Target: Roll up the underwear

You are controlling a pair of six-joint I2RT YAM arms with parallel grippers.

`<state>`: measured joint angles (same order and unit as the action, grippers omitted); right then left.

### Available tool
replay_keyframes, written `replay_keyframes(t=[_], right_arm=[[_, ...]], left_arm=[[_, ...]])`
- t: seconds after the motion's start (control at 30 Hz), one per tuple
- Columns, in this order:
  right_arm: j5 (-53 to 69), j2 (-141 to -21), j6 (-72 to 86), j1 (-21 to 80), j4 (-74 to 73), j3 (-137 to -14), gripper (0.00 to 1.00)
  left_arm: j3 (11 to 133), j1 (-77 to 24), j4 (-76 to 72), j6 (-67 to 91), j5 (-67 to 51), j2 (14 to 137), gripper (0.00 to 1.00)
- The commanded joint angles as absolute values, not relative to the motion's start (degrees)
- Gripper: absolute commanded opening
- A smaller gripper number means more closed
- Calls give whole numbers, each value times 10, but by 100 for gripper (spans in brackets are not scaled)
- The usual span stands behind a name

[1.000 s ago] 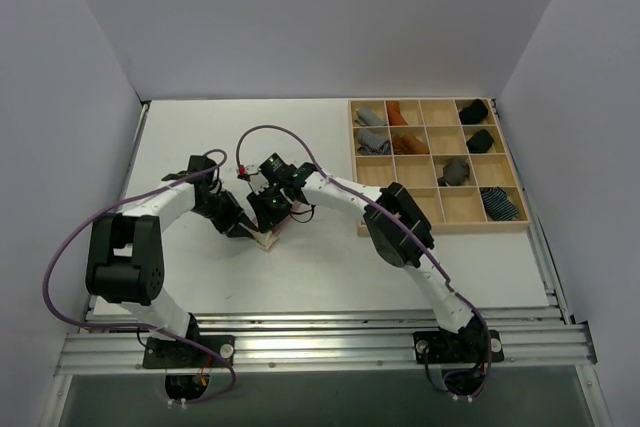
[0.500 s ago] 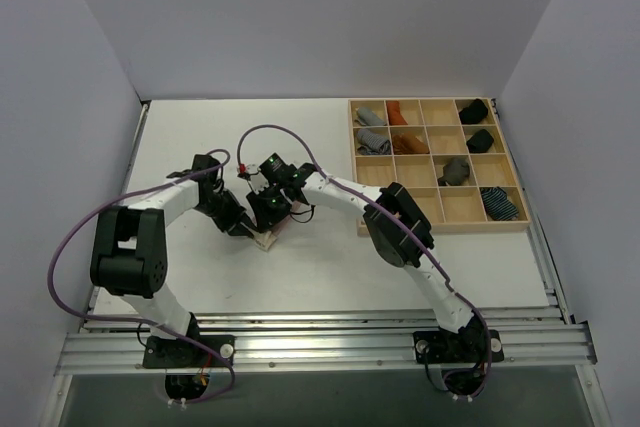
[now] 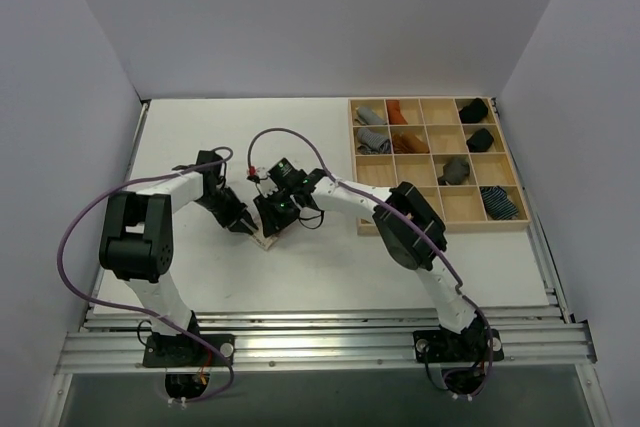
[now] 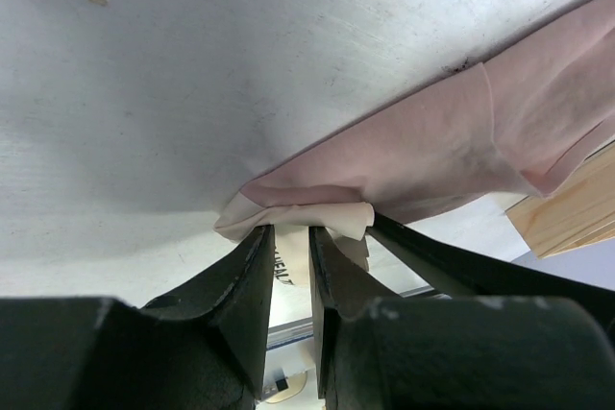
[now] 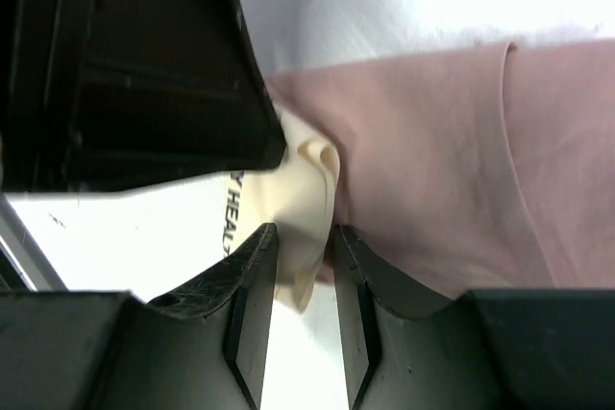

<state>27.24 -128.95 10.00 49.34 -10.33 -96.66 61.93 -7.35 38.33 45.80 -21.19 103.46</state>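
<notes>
- Top external: the underwear (image 3: 266, 240) lies left of the table's (image 3: 320, 277) middle, about halfway between the far and near edges. Only a beige scrap of it shows beneath my left gripper (image 3: 247, 231) and right gripper (image 3: 271, 226), which meet over it.
- Compared with a second ago, both tips are on the same spot. My left arm's elbow has swung inward and my right arm's elbow has shifted toward the right edge.
- Bare table runs out to the left, far and near edges. The wooden tray (image 3: 463, 207) with its rolls stands well apart, by the far right corner.
- Left wrist: dusty pink cloth, folded flat with creased seams, ends in a beige fold. My left jaws are nearly together and pinch that fold at their tips. A corner of the tray shows at the right.
- Right wrist: the pink panel fills the right side, and the beige fold bunches into the narrow gap of my right jaws. Whether they press it I cannot tell. The left gripper's black body crowds in just beside them.
</notes>
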Motion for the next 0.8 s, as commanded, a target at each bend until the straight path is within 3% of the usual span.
replay_keyframes(t=[0.0, 0.43, 0.77], right_arm=[[253, -1231, 112, 497, -102, -935, 27], [225, -1237, 122, 498, -88, -883, 23], [218, -1252, 122, 499, -101, -898, 22]], left_arm=[[644, -71, 371, 450, -203, 1045, 29], [641, -71, 384, 446, -195, 1043, 29], [685, -70, 511, 441, -122, 1014, 48]])
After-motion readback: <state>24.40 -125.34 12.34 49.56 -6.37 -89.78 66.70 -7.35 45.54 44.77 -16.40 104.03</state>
